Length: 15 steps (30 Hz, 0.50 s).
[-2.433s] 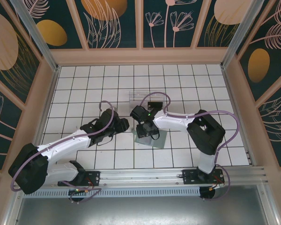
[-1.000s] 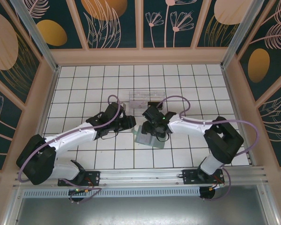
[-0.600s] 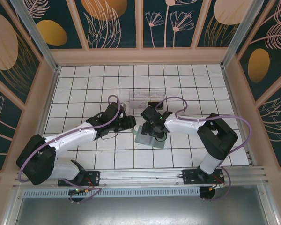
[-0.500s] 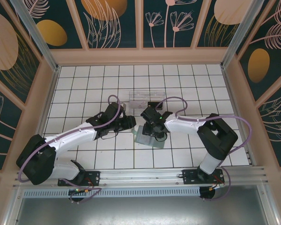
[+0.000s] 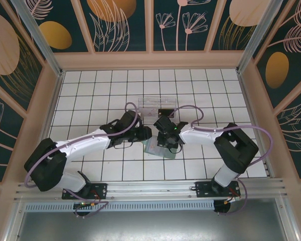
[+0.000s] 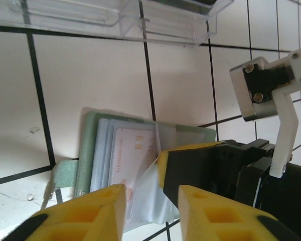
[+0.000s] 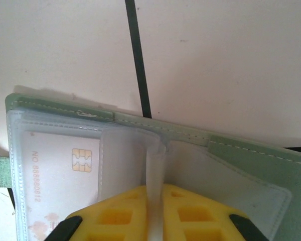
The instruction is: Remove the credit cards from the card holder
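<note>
Reaches farther right with the left arm than a second ago, setting the left claw point(image 5: 144, 135) just beside the right claw point(image 5: 165, 143) over the card holder point(image 5: 155, 149); pinches now with the right claw, spread wide back then. Around it all, dark wall panels painted with pale stems and orange ovals, framed in light wood. Underneath, a white-tiled counter point(image 5: 90, 90) with dark grout. On it, just beyond the claws, a clear plastic tray point(image 5: 150, 104), also visible along the top of the left wrist view point(image 6: 115, 20). Nearer than the tray, open and flat on the tiles: the card holder point(image 6: 88, 150), grey-green outside, clear pockets inside. From the right wrist: right claw point(image 7: 155, 201) clenched on the card holder point(image 7: 261, 165) by a thin clear pocket leaf point(image 7: 154, 165) standing up at the fold, yellow fingers all but meeting. Left of that leaf, under clear plastic, a pale credit card point(image 7: 60, 186) with chip and printed number, still pocketed. From the left wrist: left claw point(image 6: 151, 196) closing, yellow fingers still apart over the holder's near edge, pale credit card point(image 6: 133, 155) just ahead of the gap, right claw point(image 6: 200, 165) close on the right; touching the plastic or not, impossible to tell.
</note>
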### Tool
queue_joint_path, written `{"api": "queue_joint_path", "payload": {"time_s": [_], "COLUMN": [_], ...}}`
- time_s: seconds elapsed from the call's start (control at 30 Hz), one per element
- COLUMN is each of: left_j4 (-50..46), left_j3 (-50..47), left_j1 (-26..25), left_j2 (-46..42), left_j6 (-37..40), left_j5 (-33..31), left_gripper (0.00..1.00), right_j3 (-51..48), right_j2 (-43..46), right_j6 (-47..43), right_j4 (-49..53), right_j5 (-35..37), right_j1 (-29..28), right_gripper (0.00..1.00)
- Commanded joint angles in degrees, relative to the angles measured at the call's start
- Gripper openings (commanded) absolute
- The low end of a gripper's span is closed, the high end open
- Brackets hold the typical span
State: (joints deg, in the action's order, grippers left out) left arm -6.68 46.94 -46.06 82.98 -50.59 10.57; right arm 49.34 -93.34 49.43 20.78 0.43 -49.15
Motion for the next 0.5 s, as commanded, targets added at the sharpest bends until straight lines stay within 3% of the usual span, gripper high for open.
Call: {"api": "queue_joint_path", "payload": {"time_s": [0.0, 0.27, 0.47], "left_j4": [-2.22, -2.45, -3.17], "left_j3": [1.83, 2.85, 3.47], "left_j1": [-0.89, -1.92, -2.01], "left_j2": [2.31, 6.88, 9.75], "left_j6": [-0.29, -0.68, 0.79], "left_j5": [1.12, 4.06, 4.14], "left_gripper": [0.26, 0.15, 0.08], "right_j3": [-2.42, -7.78, -11.40], "right_j2": [2.06, 9.29, 12.42], "right_j6": [-1.45, -1.88, -3.24], "right_j4": [-1.57, -10.38, -16.40], "right_j5": [0.72, 0.68, -3.62], "right_j1": [0.36, 0.45, 1.25], "right_gripper": [0.12, 0.12, 0.12]}}
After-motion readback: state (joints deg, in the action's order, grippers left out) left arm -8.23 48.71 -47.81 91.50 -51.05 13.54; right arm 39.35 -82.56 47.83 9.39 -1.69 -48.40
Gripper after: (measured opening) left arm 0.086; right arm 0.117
